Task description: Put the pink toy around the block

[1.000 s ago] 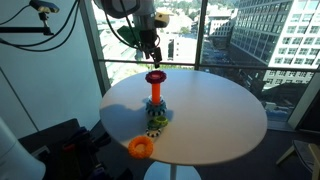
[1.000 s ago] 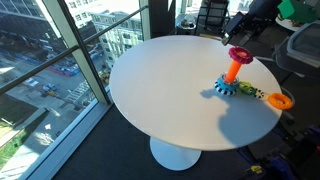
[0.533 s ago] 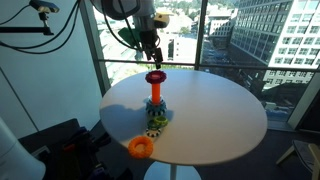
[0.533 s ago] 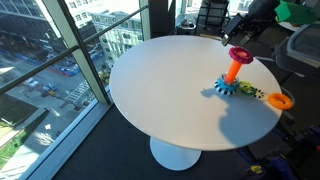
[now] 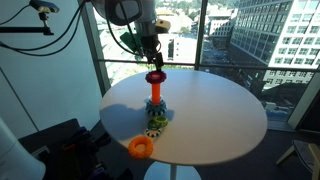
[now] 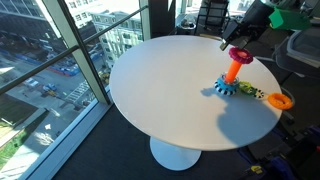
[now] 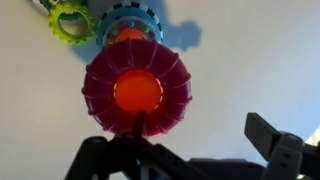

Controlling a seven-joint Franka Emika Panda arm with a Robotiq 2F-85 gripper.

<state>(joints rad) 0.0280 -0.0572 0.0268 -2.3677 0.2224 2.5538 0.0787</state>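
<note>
One item is under manipulation: the pink toy (image 7: 175, 85), seated at the top of the block (image 5: 155, 97). In the wrist view the block's orange tip shows through the ring's hole at frame centre, so the ring encircles the block. It sits high, not down at the blue base (image 7: 130, 18).

The gripper (image 7: 180, 142) occupies the lower edge of that frame, jaws spread, with part of the pink ring between them; it grips nothing. In both exterior views it hangs directly above the block, presumably to keep the hole aligned with the block axis.

A yellow-green ring (image 7: 72, 20) lies beside the base at upper left. An orange ring (image 5: 141, 147) lies at lower centre of an exterior view, well apart.
</note>
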